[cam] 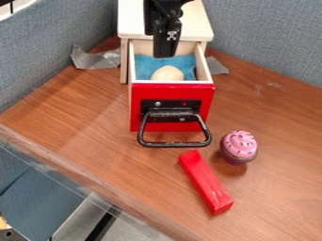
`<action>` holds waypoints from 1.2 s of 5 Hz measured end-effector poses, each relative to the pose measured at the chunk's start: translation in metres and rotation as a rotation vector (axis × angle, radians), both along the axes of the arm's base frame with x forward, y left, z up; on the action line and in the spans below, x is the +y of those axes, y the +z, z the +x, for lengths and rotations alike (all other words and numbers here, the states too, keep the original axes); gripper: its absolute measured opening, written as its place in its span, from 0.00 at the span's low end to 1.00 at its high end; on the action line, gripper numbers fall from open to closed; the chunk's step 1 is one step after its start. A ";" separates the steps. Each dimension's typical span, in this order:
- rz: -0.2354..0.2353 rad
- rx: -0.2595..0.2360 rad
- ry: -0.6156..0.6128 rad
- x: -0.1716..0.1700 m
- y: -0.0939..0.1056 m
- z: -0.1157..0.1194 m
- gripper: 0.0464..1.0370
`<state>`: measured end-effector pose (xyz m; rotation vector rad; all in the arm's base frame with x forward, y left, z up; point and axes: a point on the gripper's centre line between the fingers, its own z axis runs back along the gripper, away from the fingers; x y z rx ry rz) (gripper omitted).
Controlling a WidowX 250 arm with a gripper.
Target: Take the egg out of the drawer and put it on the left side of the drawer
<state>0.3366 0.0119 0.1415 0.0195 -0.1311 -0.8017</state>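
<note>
Brown tabletop (82,101), pale rounded egg (168,73) on blue lining (145,67), claw (165,52) wide or narrow unclear

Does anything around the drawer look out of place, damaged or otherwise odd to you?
The gray tape-like strip left of the wooden cabinet in the picture looks odd: it is crumpled and seems partly loose from the table. Nothing looks spilled or broken.
</note>
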 end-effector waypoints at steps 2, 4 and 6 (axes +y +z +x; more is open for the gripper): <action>-0.005 0.030 0.032 0.000 -0.013 0.001 0.96; -0.001 -0.002 0.121 0.002 -0.022 0.003 0.96; -0.023 -0.072 0.197 0.001 -0.028 0.012 0.96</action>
